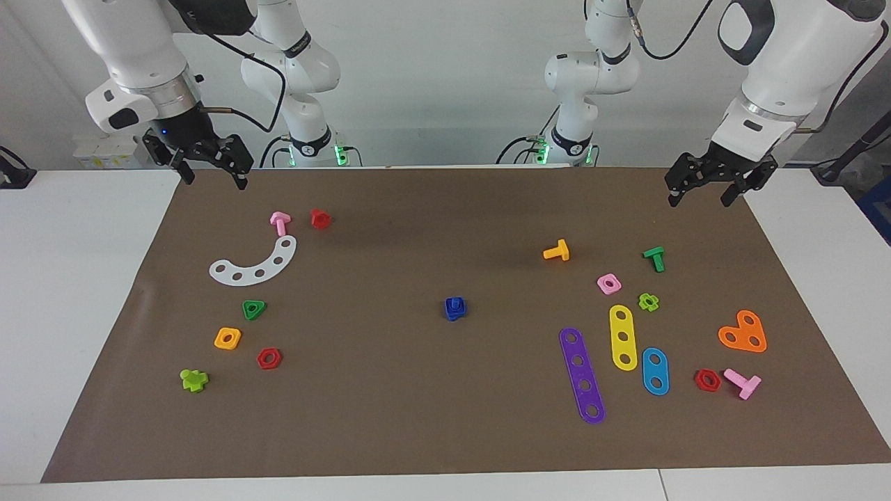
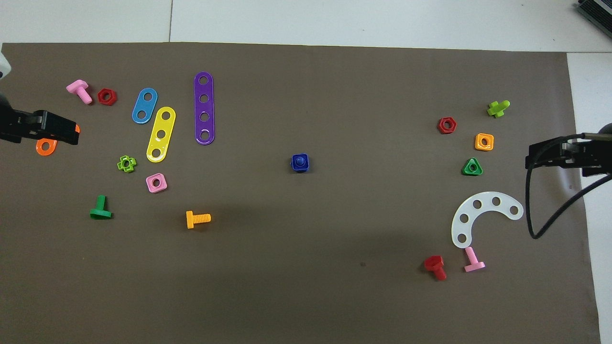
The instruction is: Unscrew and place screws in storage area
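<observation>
The blue screw point(image 1: 454, 307) stands mid-mat, threaded into a blue nut. Both grippers, left point(image 1: 710, 189) and right point(image 1: 210, 170), hang spread wide, empty; both views show parts of their arms.

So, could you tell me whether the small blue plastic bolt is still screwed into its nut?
Yes: the blue plastic bolt stands upright, stem through the blue square nut.
</observation>
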Controlling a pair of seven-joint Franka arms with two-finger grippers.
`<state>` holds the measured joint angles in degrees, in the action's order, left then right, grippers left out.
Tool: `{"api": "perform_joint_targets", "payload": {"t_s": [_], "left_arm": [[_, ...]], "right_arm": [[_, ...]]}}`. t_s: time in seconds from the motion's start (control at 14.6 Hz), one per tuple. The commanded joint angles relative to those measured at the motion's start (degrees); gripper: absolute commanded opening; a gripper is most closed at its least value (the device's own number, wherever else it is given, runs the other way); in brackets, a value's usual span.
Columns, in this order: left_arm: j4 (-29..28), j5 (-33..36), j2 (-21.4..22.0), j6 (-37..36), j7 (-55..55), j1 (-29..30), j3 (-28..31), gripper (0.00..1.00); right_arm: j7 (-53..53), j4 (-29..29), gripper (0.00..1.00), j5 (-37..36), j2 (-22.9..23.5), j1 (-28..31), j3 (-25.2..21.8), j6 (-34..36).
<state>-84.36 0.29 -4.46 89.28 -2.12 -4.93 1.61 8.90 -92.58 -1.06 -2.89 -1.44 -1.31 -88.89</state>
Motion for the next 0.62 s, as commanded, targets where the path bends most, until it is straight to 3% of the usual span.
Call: {"api": "perform_joint_targets", "payload": {"t_s": [0.0,0.21,0.55], "left_arm": [[-2.5,1.0,2.1,0.7,-0.7,-0.3,0.2,1.00],[-2.6,1.0,2.2,0.9,-0.3,-0.1,0.2,1.00],[-8.6,0.2,4.5,4.6,0.0,-1.7,-0.7,1.00]], "right_arm": [[-0.9,-1.3,1.00,1.1,-1.2,0.6,0.3,-0.2],[-0.9,-1.3,1.00,1.1,-1.2,0.6,0.3,-0.2],[-0.9,-1.3,1.00,1.1,-1.2,0.6,0.3,-0.2]]}}
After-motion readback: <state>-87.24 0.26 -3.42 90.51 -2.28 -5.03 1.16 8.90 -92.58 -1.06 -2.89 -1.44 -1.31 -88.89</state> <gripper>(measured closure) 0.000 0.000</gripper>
